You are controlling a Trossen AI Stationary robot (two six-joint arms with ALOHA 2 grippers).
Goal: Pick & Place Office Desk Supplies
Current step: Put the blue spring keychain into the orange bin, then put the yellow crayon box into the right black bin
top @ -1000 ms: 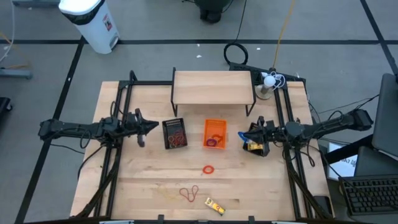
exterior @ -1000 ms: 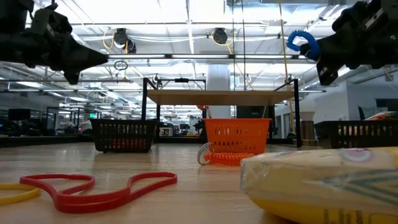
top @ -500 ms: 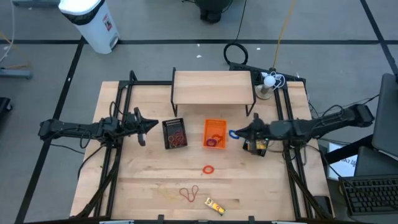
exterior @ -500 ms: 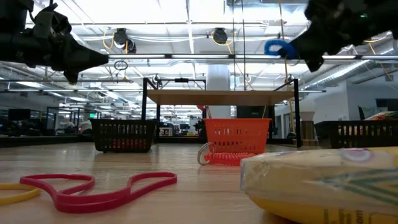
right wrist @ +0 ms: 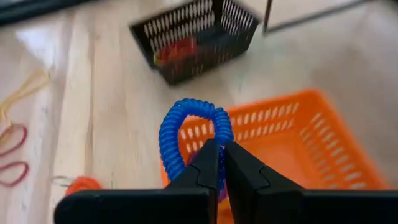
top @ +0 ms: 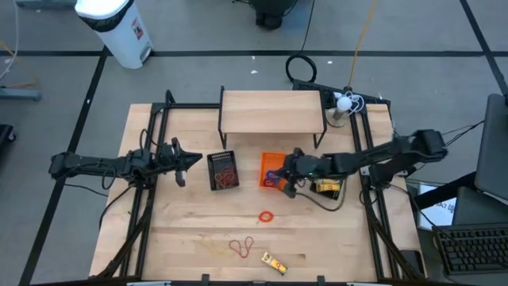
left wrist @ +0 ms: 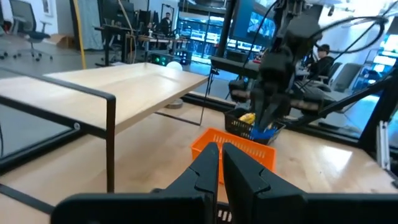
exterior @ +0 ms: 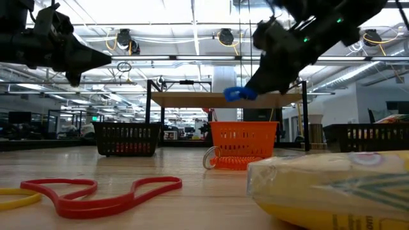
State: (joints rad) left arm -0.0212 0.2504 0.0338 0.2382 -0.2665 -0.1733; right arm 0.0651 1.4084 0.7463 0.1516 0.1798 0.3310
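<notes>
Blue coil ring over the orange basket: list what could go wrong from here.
1. The right tool pinches only the edge of the blue coil ring, so it could slip early and land beside the orange basket.
2. The springy ring might bounce off the purple ring inside and hop the low wall.
3. Lowering further, the tool might nudge the light basket.

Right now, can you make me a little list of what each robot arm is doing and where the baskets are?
right gripper: shut on the blue coil ring, above the orange basket
left gripper: shut, empty, waiting beside the black basket
orange basket: holds a purple ring
black basket: holds red bands
still on table: orange ring, red rubber band, yellow packet
</notes>
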